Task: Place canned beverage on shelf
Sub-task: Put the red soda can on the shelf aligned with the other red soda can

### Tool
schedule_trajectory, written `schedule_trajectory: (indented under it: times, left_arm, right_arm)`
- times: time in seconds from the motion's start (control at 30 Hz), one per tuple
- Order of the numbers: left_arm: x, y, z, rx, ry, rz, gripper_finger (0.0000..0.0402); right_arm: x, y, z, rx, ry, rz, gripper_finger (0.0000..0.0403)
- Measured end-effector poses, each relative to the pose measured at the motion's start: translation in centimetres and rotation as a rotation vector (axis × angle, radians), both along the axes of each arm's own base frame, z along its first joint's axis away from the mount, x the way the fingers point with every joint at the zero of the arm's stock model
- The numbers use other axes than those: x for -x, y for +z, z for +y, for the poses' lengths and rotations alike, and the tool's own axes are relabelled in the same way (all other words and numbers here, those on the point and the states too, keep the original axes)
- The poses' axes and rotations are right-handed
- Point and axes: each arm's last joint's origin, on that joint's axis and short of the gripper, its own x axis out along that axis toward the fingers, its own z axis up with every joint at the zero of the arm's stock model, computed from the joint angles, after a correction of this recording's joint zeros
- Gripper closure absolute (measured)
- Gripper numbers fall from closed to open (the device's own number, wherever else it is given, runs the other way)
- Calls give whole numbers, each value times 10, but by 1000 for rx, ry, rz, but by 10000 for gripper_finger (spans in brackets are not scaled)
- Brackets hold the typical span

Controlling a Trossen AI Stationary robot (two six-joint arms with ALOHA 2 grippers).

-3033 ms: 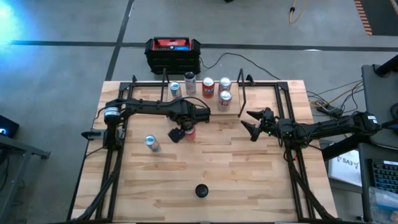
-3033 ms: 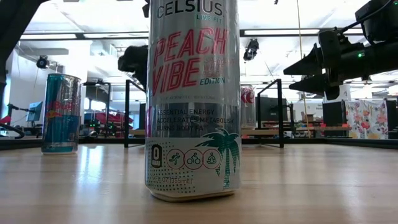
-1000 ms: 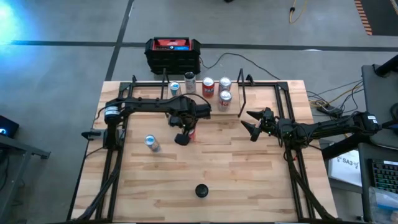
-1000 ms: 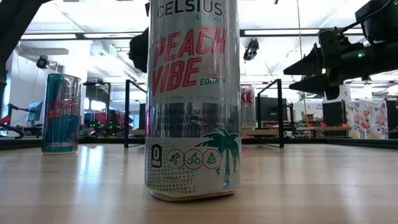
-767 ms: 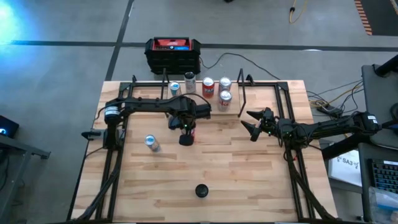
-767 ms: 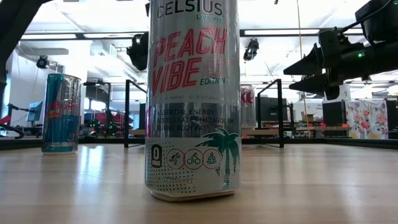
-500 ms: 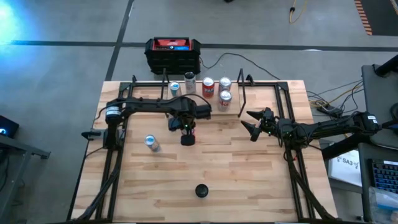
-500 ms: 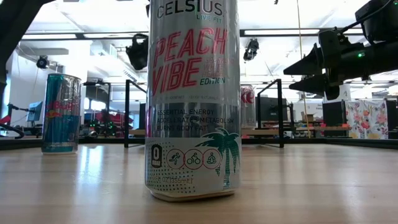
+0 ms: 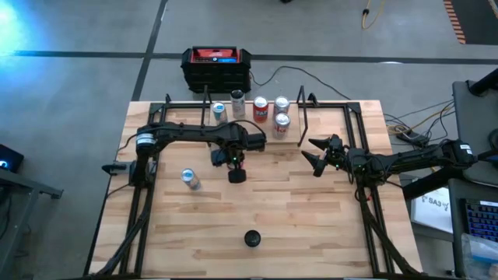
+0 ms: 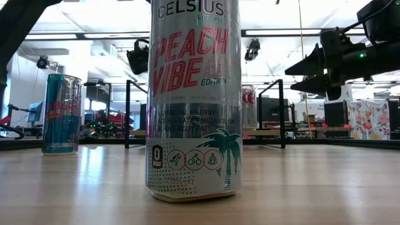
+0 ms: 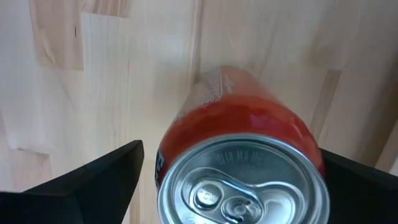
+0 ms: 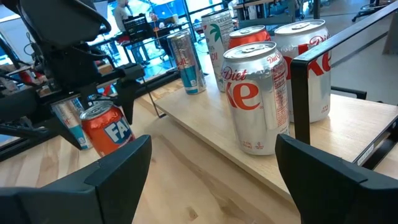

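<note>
Five cans stand on the shelf point(image 9: 261, 124); an orange can point(image 11: 239, 168), a blue can point(image 9: 189, 180) and a tall can point(image 9: 251, 238) stand on the table point(image 9: 311, 225). Left gripper point(image 9: 236, 167) hangs spread wide over the orange can, not touching it. Right gripper point(image 9: 315, 154) waits open beside the shelf, empty.

Grey concrete floor point(image 9: 70, 93) with dark tape lines. Bright ceiling light strips point(image 10: 294, 31) overhead. Black-and-red box point(image 9: 217, 68) behind table.

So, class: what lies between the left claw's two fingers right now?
An orange soda can stands upright between them, seen from above in the left wrist view. The left claw is open around it, with bare table beyond.
</note>
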Motion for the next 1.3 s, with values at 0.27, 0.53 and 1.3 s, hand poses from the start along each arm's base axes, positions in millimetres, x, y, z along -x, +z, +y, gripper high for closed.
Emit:
schedule_trajectory:
  times: [0.27,0.53,1.3]
  left_arm:
    - [2,0,1,-55,-14,23,26]
    - [4,0,2,-95,-105,52,119]
    - [-3,3,13,-179,-1417,-15,119]
  right_arm:
    - [0,0,0,0,1,0,76]
    - [0,0,0,0,1,0,76]
    - [0,0,0,0,0,0,76]
